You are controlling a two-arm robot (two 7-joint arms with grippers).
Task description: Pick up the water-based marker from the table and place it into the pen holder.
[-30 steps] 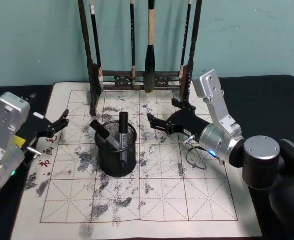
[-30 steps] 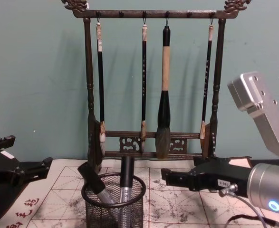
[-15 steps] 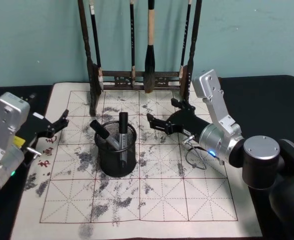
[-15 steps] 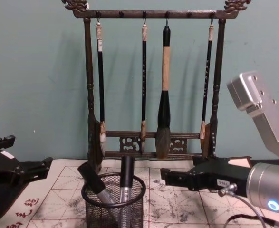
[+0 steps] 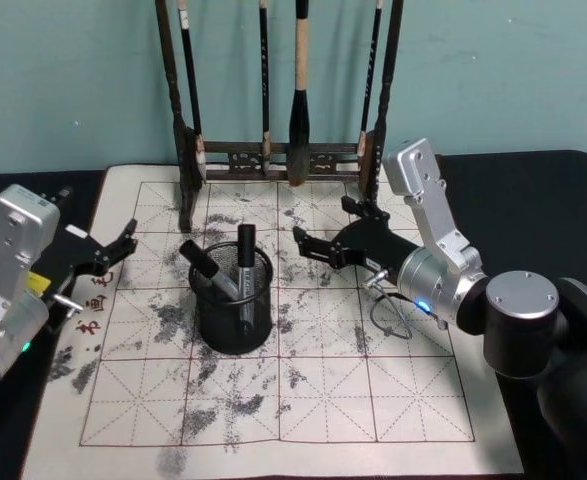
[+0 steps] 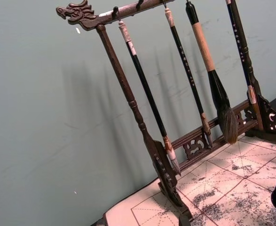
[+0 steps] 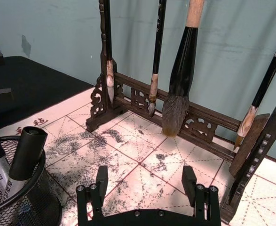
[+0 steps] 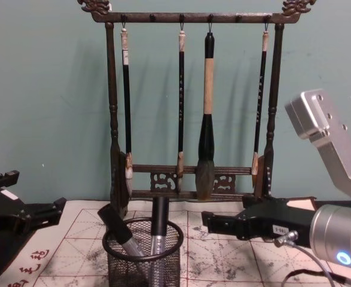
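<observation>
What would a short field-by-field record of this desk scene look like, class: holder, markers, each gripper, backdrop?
pen holder: black wire-mesh cup standing on the ink-stained calligraphy mat
markers: two dark-capped markers upright inside the cup, caps above the rim
right gripper: open, holding nothing, just right of the cup, above the mat
left gripper: open, holding nothing, at the mat's left edge
backdrop: dark wooden brush rack with four hanging calligraphy brushes
task state: markers appear already placed

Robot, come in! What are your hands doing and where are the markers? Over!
Both grippers open, empty: left gripper, right gripper. Two markers standing in pen holder. Nothing blocking.
</observation>
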